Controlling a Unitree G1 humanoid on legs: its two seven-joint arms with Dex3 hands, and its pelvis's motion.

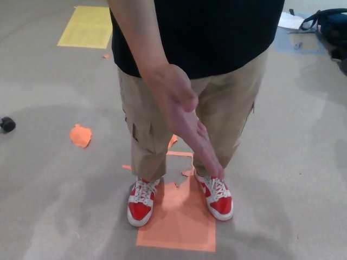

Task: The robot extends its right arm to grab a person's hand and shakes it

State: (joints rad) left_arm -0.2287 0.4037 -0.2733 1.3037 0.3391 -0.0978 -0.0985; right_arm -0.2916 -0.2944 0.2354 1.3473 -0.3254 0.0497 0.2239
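A person in a black shirt, tan cargo trousers and red-and-white sneakers stands right in front of me. The person's hand [187, 122] reaches toward me in the middle of the head view, flat and open, fingers pointing down and forward. Neither of my hands nor any part of my arms shows in the picture.
The person's feet stand at the back edge of an orange floor patch [179, 222]. A torn orange scrap [80, 135] lies on the grey floor at left, a small black object [7, 124] at the far left edge. A yellow mat [87, 27] lies far left, a dark bag [331, 24] far right.
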